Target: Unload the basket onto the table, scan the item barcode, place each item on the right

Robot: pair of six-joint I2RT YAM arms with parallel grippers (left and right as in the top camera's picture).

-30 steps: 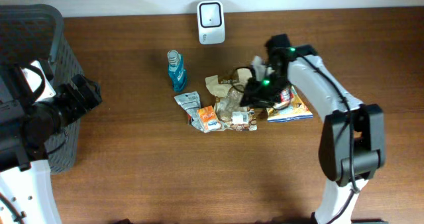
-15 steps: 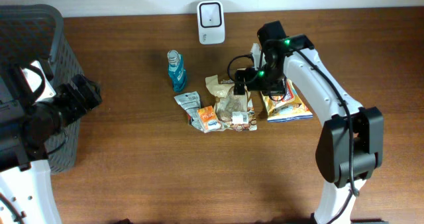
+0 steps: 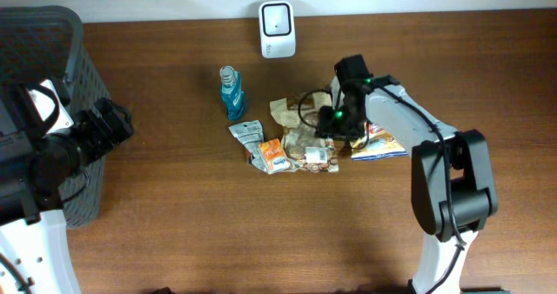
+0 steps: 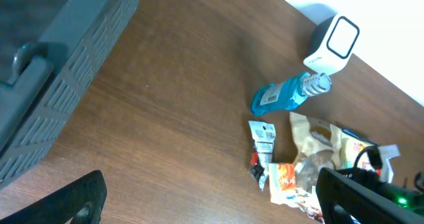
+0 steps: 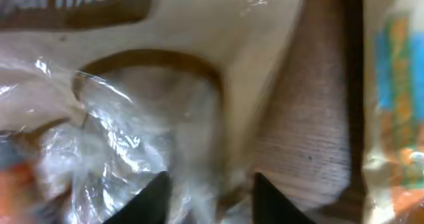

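Brown wooden tabletop (image 3: 174, 216), white barcode scanner (image 3: 277, 18) at its back edge. The right arm's fingers (image 5: 154, 196) have come back down onto the beige, clear-windowed snack packet (image 5: 165, 111) in the mid-table heap, straddling it narrowly; I cannot tell if they grip. Pickup seems under way, scanning still ahead. The left arm's fingers (image 4: 76, 201) hang wide, empty.

Glossy plastic packets (image 3: 300, 146) on matt wooden table (image 3: 174, 224).
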